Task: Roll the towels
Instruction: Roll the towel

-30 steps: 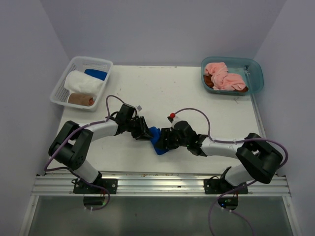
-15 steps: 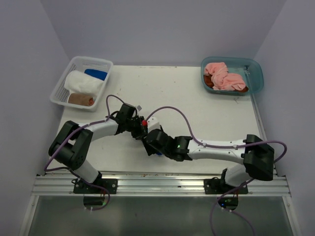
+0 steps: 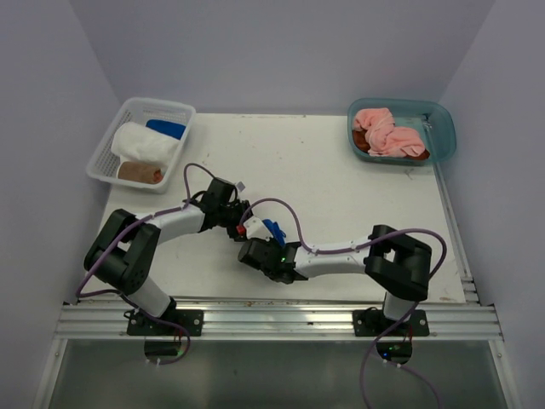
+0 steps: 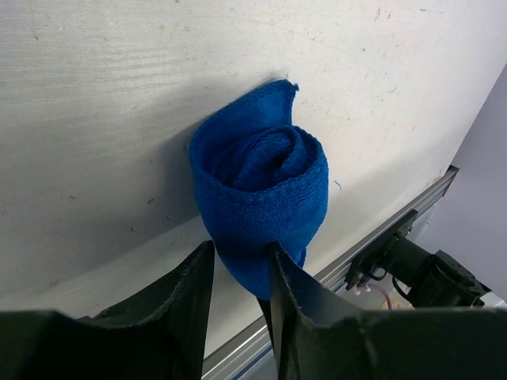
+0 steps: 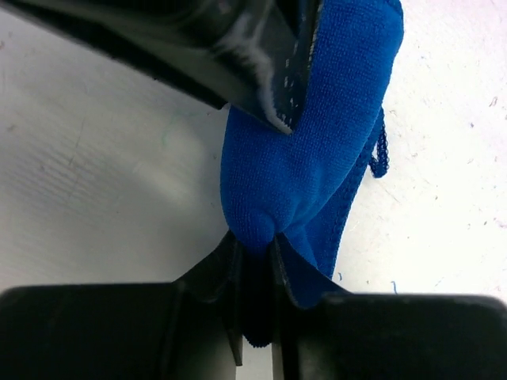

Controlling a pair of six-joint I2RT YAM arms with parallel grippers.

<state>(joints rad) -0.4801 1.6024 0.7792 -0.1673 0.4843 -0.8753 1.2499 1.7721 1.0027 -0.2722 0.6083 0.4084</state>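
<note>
As the rolled royal blue terry towel [image 4: 261, 190] is clamped at one end by the left claw [image 4: 242, 265], its far end is pinched by the right claw [image 5: 255, 257]

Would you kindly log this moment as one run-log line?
item: blue towel, rolled | left gripper: clamps it | right gripper: pinches its end

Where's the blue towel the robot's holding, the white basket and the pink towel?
blue towel [image 4: 261, 190]: left wrist view, middle of the roll.
white basket [image 3: 162, 103]: top view, far rim.
pink towel [image 3: 387, 132]: top view, its middle.
</note>
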